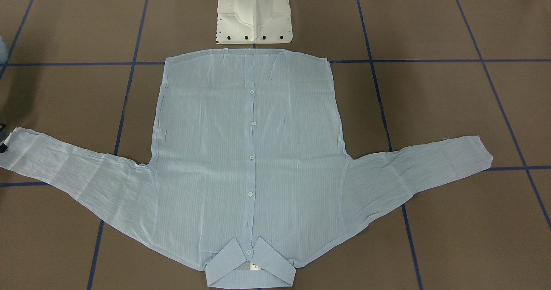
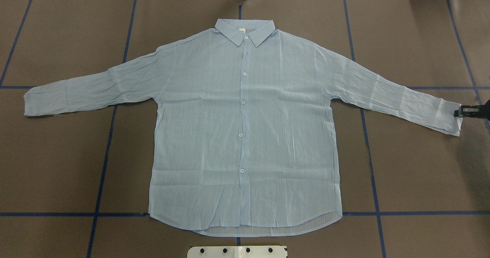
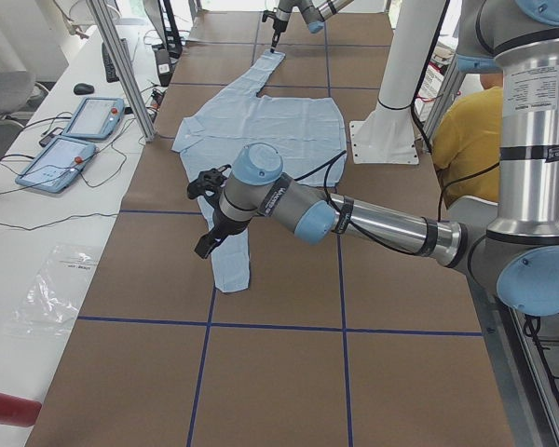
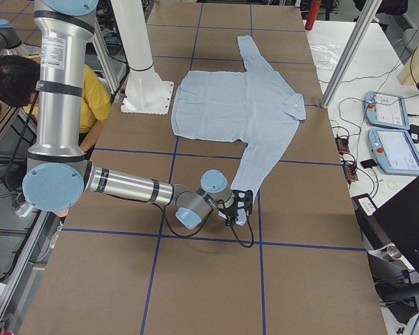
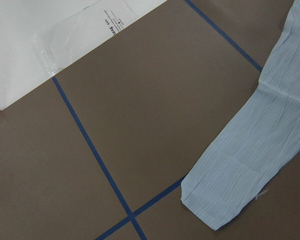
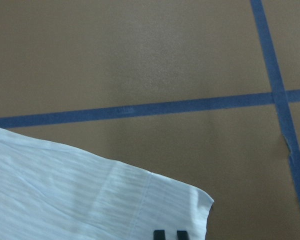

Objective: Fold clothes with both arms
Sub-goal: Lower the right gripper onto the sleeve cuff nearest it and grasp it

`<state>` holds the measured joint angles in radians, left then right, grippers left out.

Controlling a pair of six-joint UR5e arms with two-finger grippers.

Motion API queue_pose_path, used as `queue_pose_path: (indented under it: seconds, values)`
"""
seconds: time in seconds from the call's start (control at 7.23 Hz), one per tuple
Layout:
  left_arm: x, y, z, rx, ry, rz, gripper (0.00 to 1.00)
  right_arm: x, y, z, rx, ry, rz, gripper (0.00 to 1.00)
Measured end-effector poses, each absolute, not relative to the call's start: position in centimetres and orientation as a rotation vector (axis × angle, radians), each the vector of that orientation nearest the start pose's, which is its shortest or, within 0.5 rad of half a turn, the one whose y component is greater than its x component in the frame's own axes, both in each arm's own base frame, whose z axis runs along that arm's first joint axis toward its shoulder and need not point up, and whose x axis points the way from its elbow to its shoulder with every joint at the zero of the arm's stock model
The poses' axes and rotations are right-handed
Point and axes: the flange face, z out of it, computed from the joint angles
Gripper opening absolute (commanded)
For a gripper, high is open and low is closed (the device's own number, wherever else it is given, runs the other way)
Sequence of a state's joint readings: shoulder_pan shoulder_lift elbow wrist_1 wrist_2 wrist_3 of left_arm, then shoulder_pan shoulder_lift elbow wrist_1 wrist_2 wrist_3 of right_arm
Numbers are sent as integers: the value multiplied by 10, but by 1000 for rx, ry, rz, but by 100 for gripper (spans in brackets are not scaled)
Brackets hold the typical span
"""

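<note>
As far as we see, progress: no fold made; shirt [image 2: 245,128] lies flat and buttoned, collar [image 2: 245,32] at 12 o'clock, sleeves [image 2: 95,85] out to 9 and 3 overhead.
Right gripper [image 2: 459,112]: at 3 o'clock, at the cuff [image 2: 448,118]; fingertips [image 6: 160,234] close together, perhaps pinching it, we cannot tell.
Left gripper [image 3: 207,244]: near the 9 o'clock sleeve end; open or closed, we cannot tell.
Left to do: both sleeves, then body.

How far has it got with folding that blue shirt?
Barely started. The shirt lies flat, buttoned, sleeves spread, with no fold made. The right gripper is at one cuff; whether it grips is unclear. The left gripper hangs above the other sleeve. All the folding is left.
</note>
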<state>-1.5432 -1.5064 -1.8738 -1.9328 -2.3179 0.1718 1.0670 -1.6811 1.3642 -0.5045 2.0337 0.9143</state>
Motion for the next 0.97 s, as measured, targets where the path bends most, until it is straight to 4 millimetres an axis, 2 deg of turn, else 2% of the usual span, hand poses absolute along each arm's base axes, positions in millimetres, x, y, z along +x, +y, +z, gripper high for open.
queue_pose_path:
  seconds: [0.14, 0.28, 0.41, 0.83, 0.97]
  values:
    - [-52, -479, 498, 626, 685, 409, 100, -145, -445, 705, 274, -811, 209, 14]
    - [-52, -479, 498, 625, 685, 409, 100, -145, -445, 705, 277, -809, 206, 54]
    - [-52, -479, 498, 625, 685, 409, 100, -144, -445, 704, 279, -809, 204, 60]
    - [-52, -479, 499, 625, 685, 409, 100, -141, -447, 709, 299, -774, 211, 61]
    - [-52, -479, 499, 625, 685, 409, 100, -141, -448, 710, 305, -764, 216, 58]
